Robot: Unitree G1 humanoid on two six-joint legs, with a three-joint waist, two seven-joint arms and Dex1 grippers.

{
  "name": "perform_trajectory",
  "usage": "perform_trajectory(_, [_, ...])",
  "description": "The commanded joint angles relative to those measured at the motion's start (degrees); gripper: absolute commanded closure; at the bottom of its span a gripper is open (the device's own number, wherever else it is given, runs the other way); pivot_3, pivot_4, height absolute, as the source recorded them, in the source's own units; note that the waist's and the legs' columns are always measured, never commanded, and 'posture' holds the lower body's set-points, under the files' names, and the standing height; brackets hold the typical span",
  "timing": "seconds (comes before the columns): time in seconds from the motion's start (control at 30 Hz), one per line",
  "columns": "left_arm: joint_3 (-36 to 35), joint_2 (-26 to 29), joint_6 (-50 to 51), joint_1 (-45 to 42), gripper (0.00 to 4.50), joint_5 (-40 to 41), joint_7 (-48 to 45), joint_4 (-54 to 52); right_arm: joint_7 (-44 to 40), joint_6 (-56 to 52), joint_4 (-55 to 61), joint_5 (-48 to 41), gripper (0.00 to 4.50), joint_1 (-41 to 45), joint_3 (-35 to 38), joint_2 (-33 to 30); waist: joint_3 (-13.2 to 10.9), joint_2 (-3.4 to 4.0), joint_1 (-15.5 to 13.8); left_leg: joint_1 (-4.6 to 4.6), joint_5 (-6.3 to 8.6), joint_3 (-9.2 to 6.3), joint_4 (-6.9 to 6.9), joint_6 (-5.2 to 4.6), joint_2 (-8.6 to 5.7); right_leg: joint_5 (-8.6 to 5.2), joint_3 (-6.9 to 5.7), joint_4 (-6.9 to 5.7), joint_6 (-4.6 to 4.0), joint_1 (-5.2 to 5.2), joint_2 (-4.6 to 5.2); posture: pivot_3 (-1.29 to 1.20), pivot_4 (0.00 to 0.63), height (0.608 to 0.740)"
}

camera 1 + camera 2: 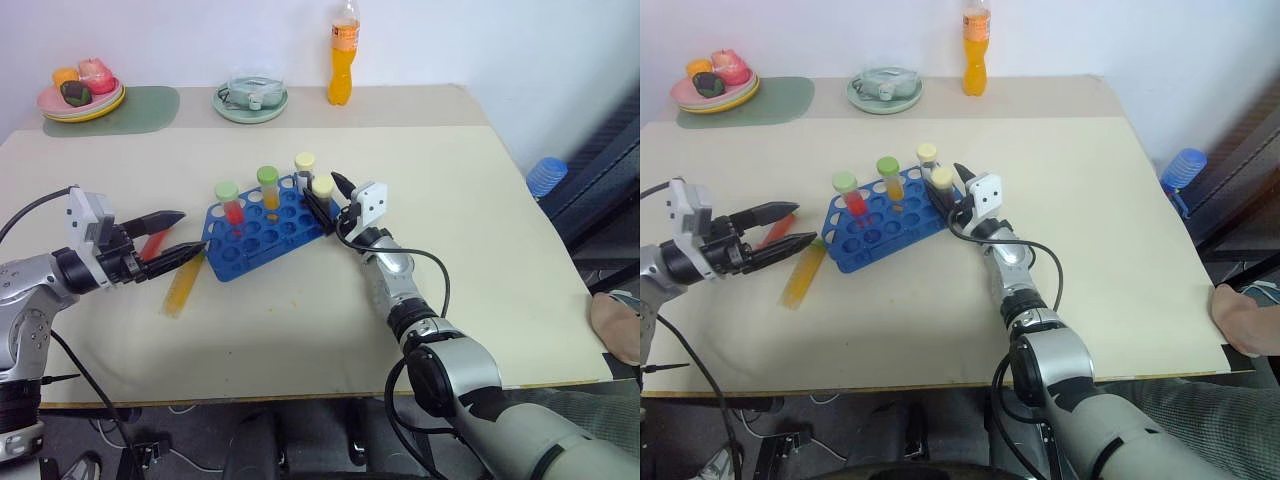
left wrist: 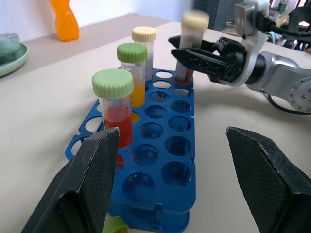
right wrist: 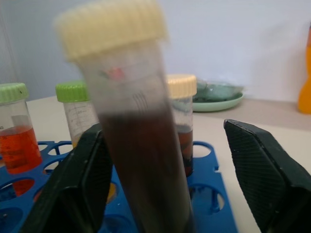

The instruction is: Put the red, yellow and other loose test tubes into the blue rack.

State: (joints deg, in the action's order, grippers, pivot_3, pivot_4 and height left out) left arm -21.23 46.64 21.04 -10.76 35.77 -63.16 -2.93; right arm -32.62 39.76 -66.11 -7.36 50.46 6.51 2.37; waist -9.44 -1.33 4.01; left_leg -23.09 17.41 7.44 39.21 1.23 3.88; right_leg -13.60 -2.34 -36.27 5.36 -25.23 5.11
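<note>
My right hand (image 1: 331, 199) stands open around the dark-filled tube (image 1: 323, 196) in the blue rack (image 1: 262, 232); my left hand (image 1: 175, 236) hovers open, empty.

The table (image 1: 480, 250) carries a blue rack (image 1: 262, 228), two loose tubes, yellow (image 1: 184, 284) and red (image 1: 153, 244), two plates (image 1: 250, 104) and an orange bottle (image 1: 343, 55).

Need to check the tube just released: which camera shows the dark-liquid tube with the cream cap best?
The right wrist view: the dark tube stands large between the open right claw fingers. The left wrist view shows it seated at the blue rack far end. The eye views show it small, beside the claw.
</note>
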Motion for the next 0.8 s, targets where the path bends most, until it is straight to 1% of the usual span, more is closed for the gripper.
perform_trajectory(0.03, [-1.9,0.1,1.3,0.7,0.89,2.0,0.7,-2.3,-0.2,1.4,2.7,1.6,0.82,-0.6,-1.3,-1.6,0.0,0.00,0.0,0.00,0.00,0.00,0.00,0.00,0.00,0.00,0.00,0.00,0.00,0.00,0.00,0.00,0.150,0.740])
perform_trajectory(0.23, [-4.5,0.1,5.5,1.7,0.89,4.8,4.8,-3.7,-2.8,-3.2,10.1,2.9,0.82,-4.7,-4.2,-5.0,0.0,-0.01,0.0,0.00,0.00,0.00,0.00,0.00,0.00,0.00,0.01,0.00,0.00,0.00,0.01,0.00,0.150,0.740])
perform_trajectory(0.33, [-6.2,0.4,8.7,4.1,0.89,2.6,11.9,-7.0,-8.1,-9.9,22.1,1.8,0.82,-11.3,-6.8,-8.6,0.0,-0.01,-0.1,0.00,0.00,-0.02,0.00,0.00,0.00,0.00,0.01,0.00,0.00,0.01,0.02,0.00,0.150,0.740])
perform_trajectory(0.4, [-7.3,0.9,11.1,5.4,0.89,2.5,15.3,-8.8,-10.0,-12.6,30.3,2.0,0.82,-16.1,-8.1,-11.8,0.0,-0.01,-0.3,-0.02,0.00,-0.04,0.00,0.00,0.00,0.00,0.01,0.00,0.00,0.02,0.03,0.00,0.150,0.740])
perform_trajectory(0.5, [-9.3,2.3,19.7,5.4,0.89,5.0,21.2,-11.5,-13.9,-19.3,43.9,-1.1,0.82,-24.6,-8.5,-17.5,0.0,-0.02,-1.1,-0.03,0.01,-0.06,0.00,-0.01,-0.01,0.00,0.00,0.03,0.00,0.03,0.04,0.00,0.150,0.740])
perform_trajectory(0.6, [-10.5,3.8,30.0,3.5,0.89,8.3,27.1,-13.8,-17.3,-27.3,56.3,-6.4,0.82,-31.1,-6.8,-23.5,0.0,-0.02,-1.5,0.01,0.01,-0.06,0.02,-0.01,-0.02,0.00,0.01,0.02,0.00,0.03,0.04,0.00,0.150,0.740])
perform_trajectory(0.7, [-7.2,9.4,44.7,0.2,0.89,9.5,32.0,-15.1,-21.5,-35.0,66.6,-13.1,0.82,-35.4,-5.1,-29.5,0.0,-0.05,-1.7,0.09,0.01,-0.08,0.02,-0.01,-0.02,0.00,0.02,0.01,0.00,0.11,0.02,0.00,0.150,0.740])
perform_trajectory(0.8, [-3.3,12.1,52.2,-4.3,0.89,10.5,32.8,-14.1,-25.7,-40.8,73.4,-18.1,0.82,-37.7,-4.5,-34.6,0.0,-0.02,-1.7,0.49,0.03,-0.05,-0.09,-0.03,-0.04,-0.02,0.02,0.10,-0.01,0.45,0.01,0.00,0.150,0.740])
